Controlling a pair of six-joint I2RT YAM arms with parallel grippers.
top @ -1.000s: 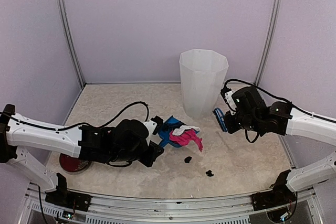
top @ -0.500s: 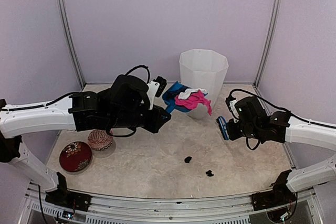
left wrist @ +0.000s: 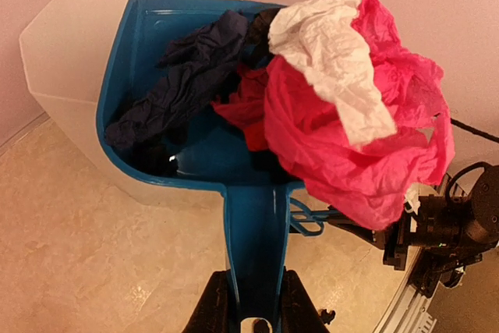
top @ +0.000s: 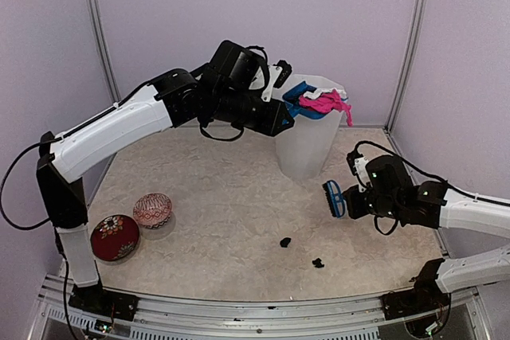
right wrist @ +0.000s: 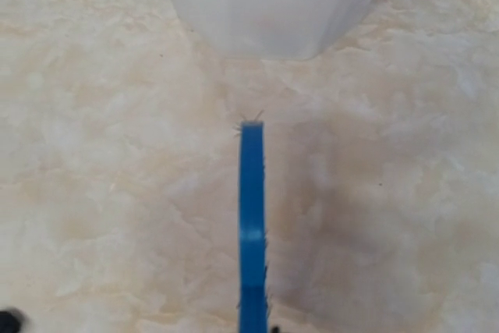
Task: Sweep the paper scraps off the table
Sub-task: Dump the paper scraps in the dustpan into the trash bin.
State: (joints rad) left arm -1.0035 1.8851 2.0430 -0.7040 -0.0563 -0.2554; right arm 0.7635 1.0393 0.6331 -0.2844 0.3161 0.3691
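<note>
My left gripper (left wrist: 249,302) is shut on the handle of the blue dustpan (left wrist: 195,154), held high at the rim of the white bin (top: 307,137). The pan carries a pile of paper scraps: magenta-pink (left wrist: 351,146), white (left wrist: 327,44), red, and dark ones (left wrist: 187,68). In the top view the pink scraps (top: 325,102) hang over the bin's opening. Two small black scraps (top: 284,241) (top: 317,263) lie on the beige table (top: 215,197). My right gripper (top: 351,201) is shut on the blue brush (top: 333,198), held low right of the bin. The brush (right wrist: 251,224) points at the bin's base; the fingers are hidden.
A red patterned dish (top: 114,236) and a pink patterned round object (top: 152,210) sit at the near left of the table. Lilac walls close in the back and sides. The metal frame edge (top: 255,300) runs along the front.
My left arm has lifted the loaded dustpan from the table up to the bin's rim. My right gripper with the brush has drifted slightly nearer and lower.
</note>
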